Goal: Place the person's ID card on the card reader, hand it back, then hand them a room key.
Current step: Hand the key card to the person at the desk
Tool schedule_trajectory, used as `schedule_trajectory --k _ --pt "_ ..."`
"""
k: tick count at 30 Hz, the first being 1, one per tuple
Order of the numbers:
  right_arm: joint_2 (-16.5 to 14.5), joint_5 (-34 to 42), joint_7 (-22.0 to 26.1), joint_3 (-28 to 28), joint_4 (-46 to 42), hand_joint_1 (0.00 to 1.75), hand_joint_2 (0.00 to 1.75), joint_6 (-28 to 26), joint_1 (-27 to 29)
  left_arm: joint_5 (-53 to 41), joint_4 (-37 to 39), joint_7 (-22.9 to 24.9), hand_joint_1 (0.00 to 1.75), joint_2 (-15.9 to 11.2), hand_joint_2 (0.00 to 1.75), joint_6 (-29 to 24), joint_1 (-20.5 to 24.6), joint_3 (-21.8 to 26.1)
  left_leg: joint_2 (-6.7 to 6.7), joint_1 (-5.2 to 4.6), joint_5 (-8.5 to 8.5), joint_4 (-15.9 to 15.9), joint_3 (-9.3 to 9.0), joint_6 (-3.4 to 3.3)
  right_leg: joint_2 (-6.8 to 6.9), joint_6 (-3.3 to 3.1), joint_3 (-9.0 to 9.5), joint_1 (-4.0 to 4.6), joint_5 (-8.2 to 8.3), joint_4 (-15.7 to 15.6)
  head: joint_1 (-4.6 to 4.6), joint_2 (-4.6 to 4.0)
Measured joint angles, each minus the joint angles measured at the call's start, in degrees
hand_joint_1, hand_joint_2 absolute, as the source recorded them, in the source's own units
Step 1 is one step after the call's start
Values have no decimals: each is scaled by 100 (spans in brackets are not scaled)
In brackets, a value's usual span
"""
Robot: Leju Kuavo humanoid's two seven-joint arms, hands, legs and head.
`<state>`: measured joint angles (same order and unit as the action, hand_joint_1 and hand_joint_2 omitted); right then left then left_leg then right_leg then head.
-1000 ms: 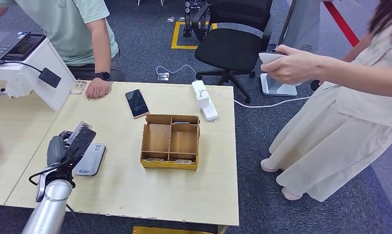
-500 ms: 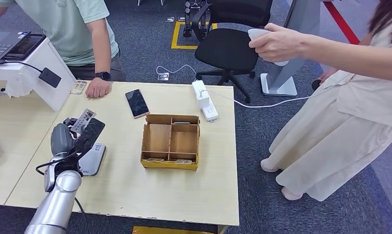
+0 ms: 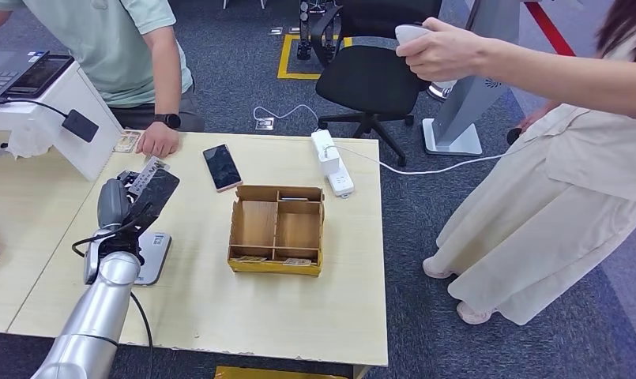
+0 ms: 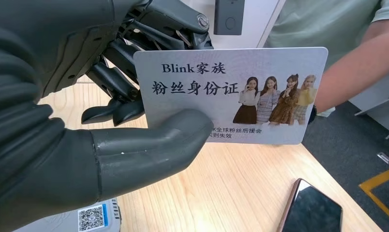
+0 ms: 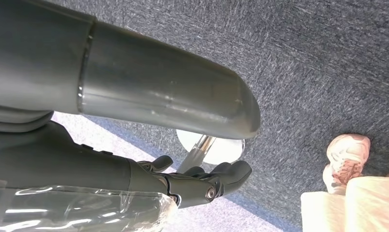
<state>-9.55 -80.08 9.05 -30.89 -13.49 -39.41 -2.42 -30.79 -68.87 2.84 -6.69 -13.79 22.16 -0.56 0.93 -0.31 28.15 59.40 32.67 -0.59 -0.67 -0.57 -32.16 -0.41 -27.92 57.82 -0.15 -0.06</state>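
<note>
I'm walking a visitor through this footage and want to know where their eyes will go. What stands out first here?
Most striking is the robot's left hand holding up an ID card printed with four figures, above the table's left part and toward the seated person's hand. Next, the open wooden box at mid-table, and the standing person's hand raised with a pale object at upper right.
</note>
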Motion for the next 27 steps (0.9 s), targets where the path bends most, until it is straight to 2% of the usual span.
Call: schedule_trajectory --k 9,17,27 --pt "-5 -32 -57 31 39 0 0 0 -17 -115 80 -44 175 58 175 -572 171 -64 0 0 0 0 0 0 -1 0 0 0 0 0 0 0" --pt "-5 -15 -58 56 67 0 0 1 -15 -8 80 -36 175 16 175 -488 243 -65 0 0 0 0 0 0 -1 0 0 0 0 0 0 1" --pt "-35 -32 -50 73 84 0 0 7 -18 -149 80 -197 175 56 175 -823 272 -67 0 0 0 0 1 0 -1 0 0 0 0 0 0 2"
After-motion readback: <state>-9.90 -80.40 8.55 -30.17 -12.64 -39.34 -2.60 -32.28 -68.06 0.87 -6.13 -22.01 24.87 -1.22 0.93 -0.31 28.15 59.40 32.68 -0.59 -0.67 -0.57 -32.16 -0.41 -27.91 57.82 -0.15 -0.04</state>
